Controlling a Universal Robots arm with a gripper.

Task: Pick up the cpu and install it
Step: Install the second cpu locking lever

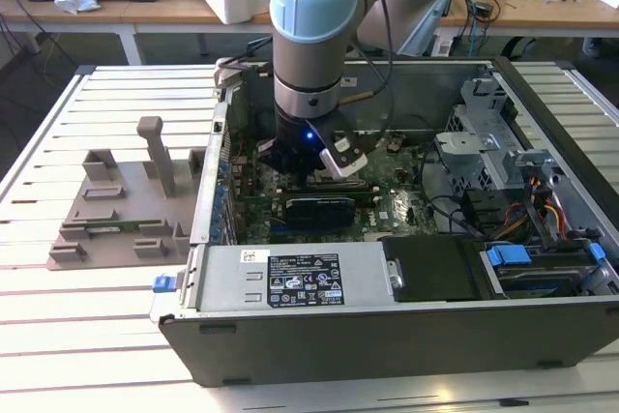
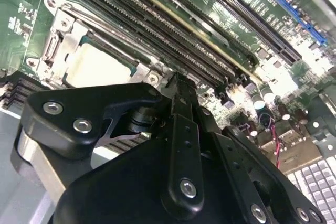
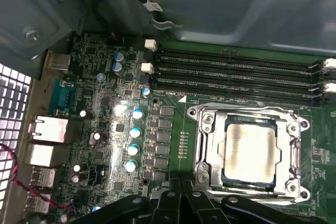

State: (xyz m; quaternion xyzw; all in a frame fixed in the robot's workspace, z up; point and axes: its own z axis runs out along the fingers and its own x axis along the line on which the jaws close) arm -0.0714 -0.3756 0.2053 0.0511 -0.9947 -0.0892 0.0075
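In the exterior view, a grey fixture plate point(image 1: 121, 215) lies on the table at the exterior view's left, beside the open case point(image 1: 406, 336). The arm point(image 1: 311, 36) reaches down into the case, the gripper point(image 1: 314, 163) low over the motherboard point(image 1: 387, 210). In both wrist views the cpu point(image 3: 250, 149) sits in its socket point(image 3: 206, 145), next to 4 memory slots point(image 3: 236, 72). The gripper's fingers look closed together, empty.
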